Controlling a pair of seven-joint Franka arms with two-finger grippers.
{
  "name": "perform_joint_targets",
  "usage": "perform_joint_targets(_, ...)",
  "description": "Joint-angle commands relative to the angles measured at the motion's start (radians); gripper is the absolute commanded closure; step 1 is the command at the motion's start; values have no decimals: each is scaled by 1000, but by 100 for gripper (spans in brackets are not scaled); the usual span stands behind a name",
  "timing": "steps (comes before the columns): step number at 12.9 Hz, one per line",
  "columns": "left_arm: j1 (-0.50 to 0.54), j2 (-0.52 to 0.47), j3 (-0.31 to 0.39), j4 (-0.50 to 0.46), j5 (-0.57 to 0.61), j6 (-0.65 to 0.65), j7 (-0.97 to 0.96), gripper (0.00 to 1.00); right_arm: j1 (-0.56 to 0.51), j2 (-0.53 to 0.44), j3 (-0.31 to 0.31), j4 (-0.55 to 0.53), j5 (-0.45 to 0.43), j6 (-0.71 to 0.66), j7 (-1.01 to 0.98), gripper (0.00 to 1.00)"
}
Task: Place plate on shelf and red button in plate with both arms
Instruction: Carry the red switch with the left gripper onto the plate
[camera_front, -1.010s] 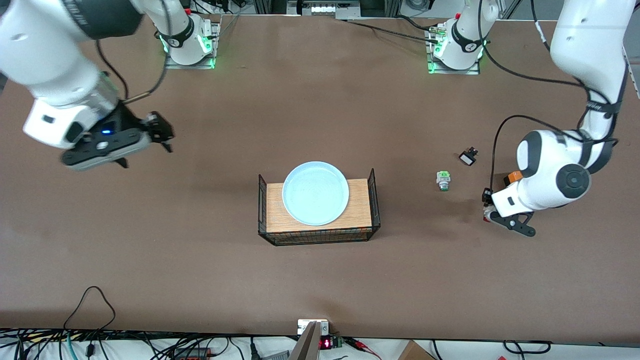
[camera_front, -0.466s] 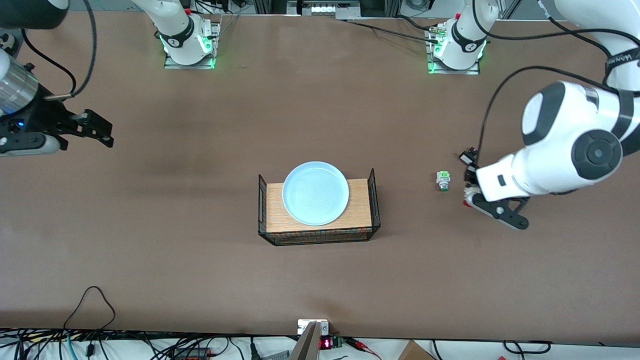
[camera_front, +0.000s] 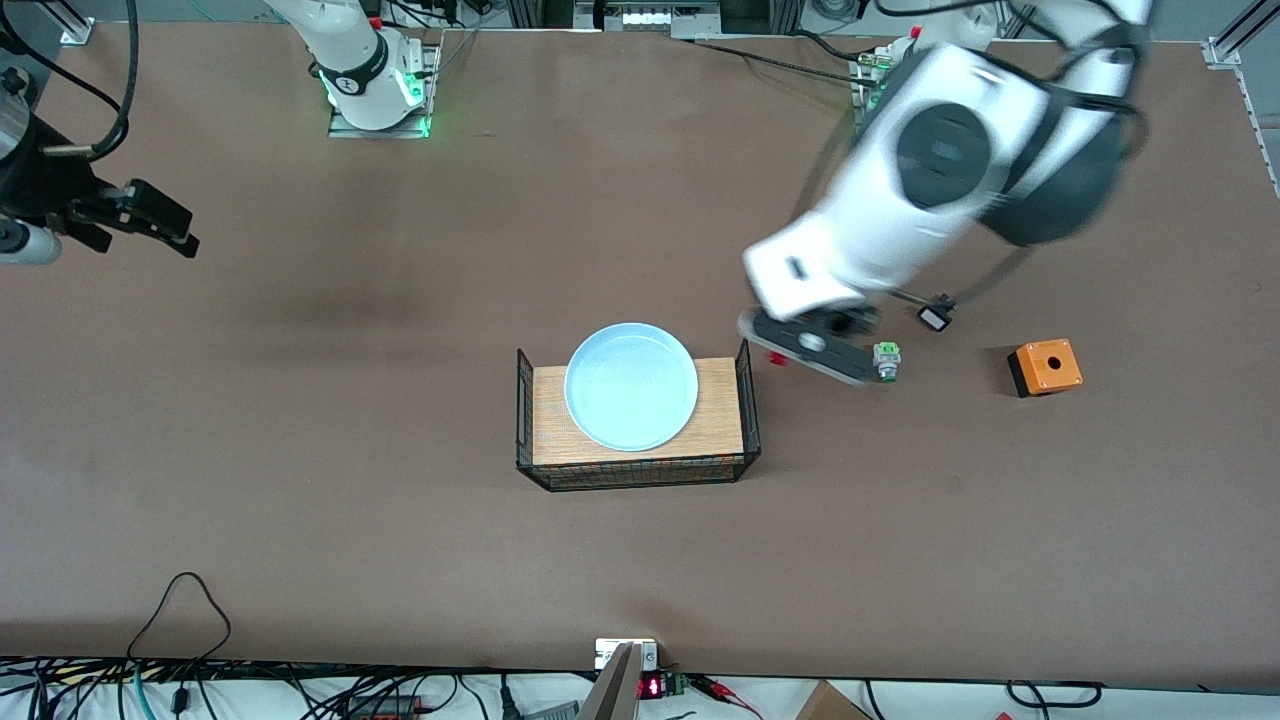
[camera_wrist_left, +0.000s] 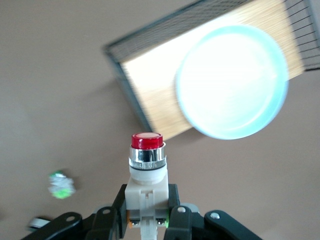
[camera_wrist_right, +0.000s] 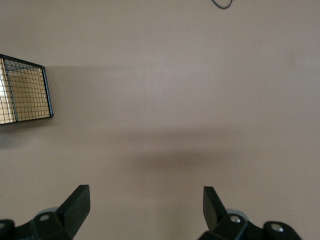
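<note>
- Right claw (camera_front: 150, 222): up in the air over the bare counter (camera_front: 300, 480) at the right arm's end, fingers (camera_wrist_right: 75, 202) spread wide, nothing between them; arm waiting.
- Wire basket (camera_front: 525, 400) with a wooden floor: mid-counter, well apart from the right claw.
- Plate (camera_front: 631, 386): pale blue, lying flat in the basket on the wood, one edge reaching past the wood's edge on the side toward the arms' bases; seen from the left wrist too (camera_wrist_left: 232, 82).
- Left claw (camera_front: 815, 348): in the air over the counter just outside the basket's end wall toward the left arm's end, clamped tight on the red button.
- Red button (camera_wrist_left: 147, 165): gripped by its white body between the fingers (camera_wrist_left: 117, 207), chrome collar and red cap sticking out past the fingertips; in the front view only the red cap peeks out (camera_front: 774, 357) beside the basket wall.
- Green button (camera_front: 886, 360): on the counter, partly under the left claw in the front view; blurred green speck in the left wrist view (camera_wrist_left: 61, 184).
- Small black-and-white part (camera_front: 936, 317): on the counter, farther from the front camera than the green button.
- Orange box (camera_front: 1044, 367) with a hole on top: on the counter toward the left arm's end, well clear of the claw.
</note>
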Motion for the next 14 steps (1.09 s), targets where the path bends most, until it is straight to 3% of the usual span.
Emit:
perform_joint_targets(1, -117, 133, 35, 125, 5, 84, -162, 82, -14, -80, 18, -100, 24, 6, -1, 0)
perform_joint_targets(3, -148, 185, 69, 123, 5, 207, -203, 82, -5, -82, 18, -102, 23, -11, -5, 0)
perform_joint_targets(8, -149, 309, 72, 116, 54, 451, -198, 82, -5, -77, 15, -91, 23, -15, -7, 0)
perform_joint_targets(10, -151, 334, 72, 114, 72, 482, -198, 81, -8, -80, 9, -91, 23, -25, -39, 0)
perform_joint_targets(11, -154, 336, 72, 113, 72, 482, -200, 64, -14, -80, 0, -91, 23, -23, -42, 0)
perform_joint_targets(12, -157, 333, 72, 113, 74, 479, -198, 5, -16, -78, -20, -86, 23, -17, -50, 0)
perform_joint_targets(14, -152, 315, 70, 114, 66, 460, -204, 0, -17, -71, -22, -79, 23, -8, -83, 0)
